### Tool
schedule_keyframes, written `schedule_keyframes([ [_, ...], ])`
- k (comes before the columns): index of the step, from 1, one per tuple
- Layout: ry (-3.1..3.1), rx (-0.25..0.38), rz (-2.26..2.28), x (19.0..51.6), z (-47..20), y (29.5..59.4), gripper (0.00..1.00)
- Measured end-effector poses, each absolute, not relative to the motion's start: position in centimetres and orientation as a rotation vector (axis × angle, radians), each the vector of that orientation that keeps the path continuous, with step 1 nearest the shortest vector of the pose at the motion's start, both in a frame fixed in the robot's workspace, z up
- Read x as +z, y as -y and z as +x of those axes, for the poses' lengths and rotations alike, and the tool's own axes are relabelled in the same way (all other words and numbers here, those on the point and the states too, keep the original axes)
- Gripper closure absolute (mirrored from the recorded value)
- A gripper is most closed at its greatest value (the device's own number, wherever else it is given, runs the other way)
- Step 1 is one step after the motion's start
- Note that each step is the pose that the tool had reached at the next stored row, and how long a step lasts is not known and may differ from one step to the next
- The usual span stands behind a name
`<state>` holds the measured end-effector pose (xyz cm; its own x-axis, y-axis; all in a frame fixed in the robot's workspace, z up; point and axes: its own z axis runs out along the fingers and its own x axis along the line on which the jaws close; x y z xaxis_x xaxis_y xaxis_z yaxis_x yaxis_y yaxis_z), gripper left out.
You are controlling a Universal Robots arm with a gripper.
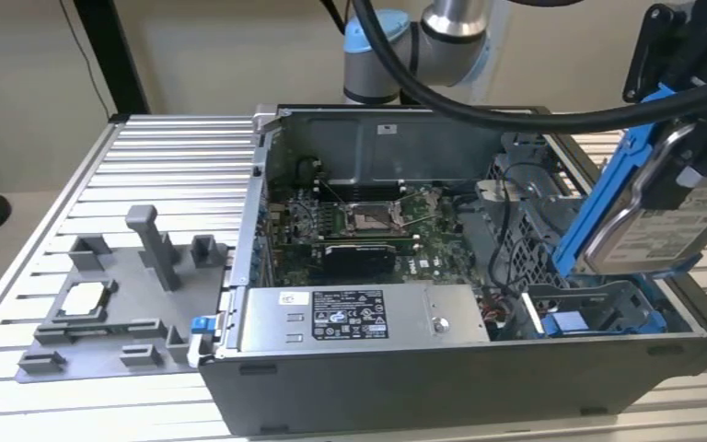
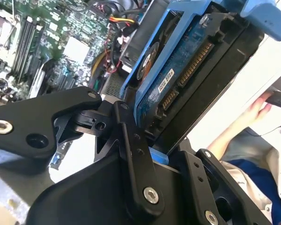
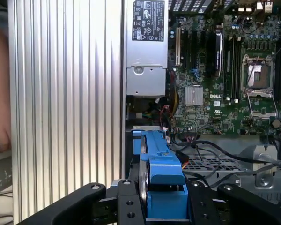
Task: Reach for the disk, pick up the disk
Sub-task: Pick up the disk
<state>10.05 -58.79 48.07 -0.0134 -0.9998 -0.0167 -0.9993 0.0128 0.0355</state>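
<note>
Up at the right of the exterior view, the pincer (image 1: pixel 698 170) grips the disk (image 1: pixel 654 226), holding it tilted in the air above the open computer case (image 1: pixel 452 387).

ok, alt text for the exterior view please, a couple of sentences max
The gripper holds the disk in its blue frame, tilted up above the open computer case at the exterior view's right. Inside the case lie the motherboard and a labelled power-supply box; a grey fixture plate sits on the slatted table at the left.
</note>
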Motion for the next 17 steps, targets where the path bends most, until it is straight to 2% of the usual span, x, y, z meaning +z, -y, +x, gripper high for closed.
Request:
schedule_keyframes([
  [9,2.226,-0.058,2.197,48.0,10.1,60.3,1.00],
  [17,2.226,-0.058,2.197,48.0,9.7,59.8,1.00],
])
